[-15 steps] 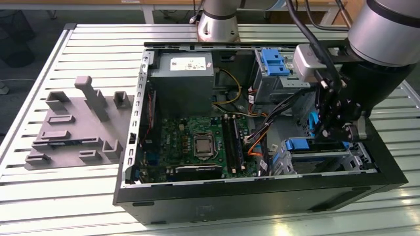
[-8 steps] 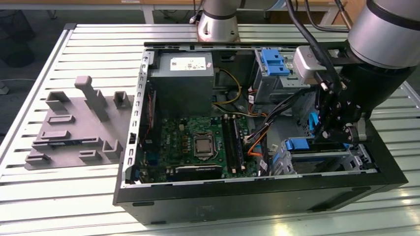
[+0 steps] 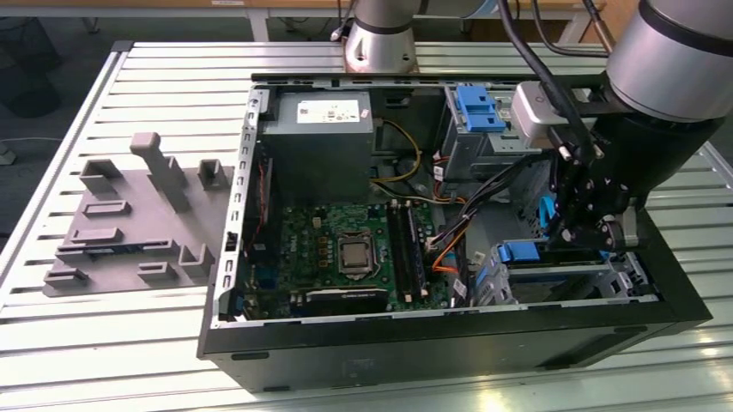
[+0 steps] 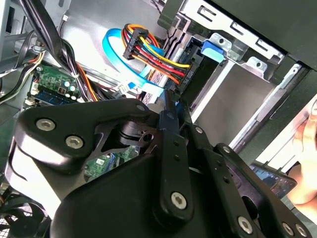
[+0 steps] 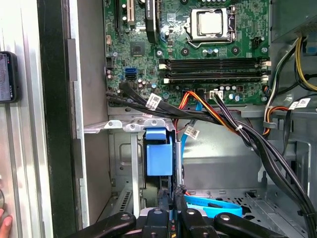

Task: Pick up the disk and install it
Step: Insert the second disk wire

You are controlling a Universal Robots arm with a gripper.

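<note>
Blue carrier plastic marks the disk (image 3: 545, 225), on edge beside the closed fingers of the gripper (image 3: 576, 230), in the drive cage (image 3: 561, 281) at lower right of the exterior view. Risk, as a judgement: nearby cables (image 5: 233, 124) may snag and tilt the disk, jamming it against the cage rails.

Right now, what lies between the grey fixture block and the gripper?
In the exterior view, the case wall and motherboard lie between fixture block and gripper.
</note>
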